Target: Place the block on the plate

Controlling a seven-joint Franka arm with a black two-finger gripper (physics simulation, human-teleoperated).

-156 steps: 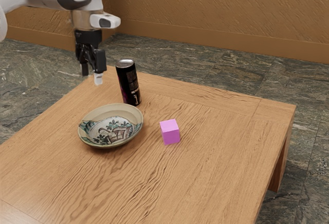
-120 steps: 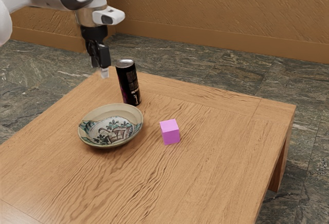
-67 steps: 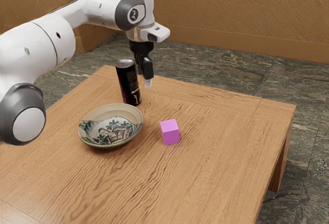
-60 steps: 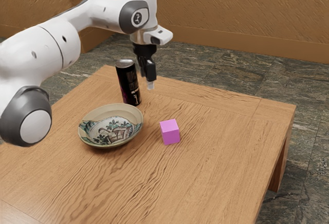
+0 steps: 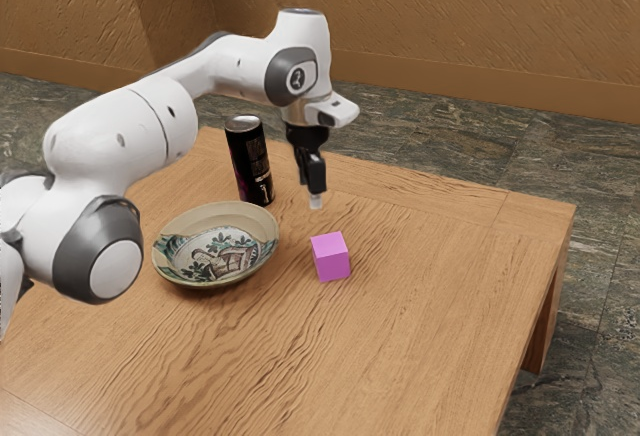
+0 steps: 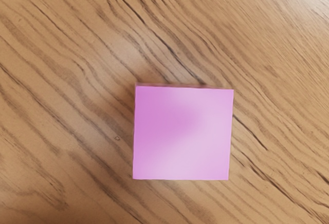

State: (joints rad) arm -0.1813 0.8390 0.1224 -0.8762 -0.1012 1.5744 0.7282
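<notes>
Block (image 5: 331, 258): on bench (image 5: 440, 266), near plate (image 5: 170, 265), on the exterior view's R side of it; not touching. Gripper (image 5: 312, 203): pos. above bench, pointing down, w/ tip higher than block & clear of it; open/closed state can't be told. Wrist view: block's top face below hand, w/ wood grain all around. Can (image 5: 251, 164): upright on bench, near plate. Arm (image 5: 118, 126): extends from exterior view's L, over part of bench.
</notes>
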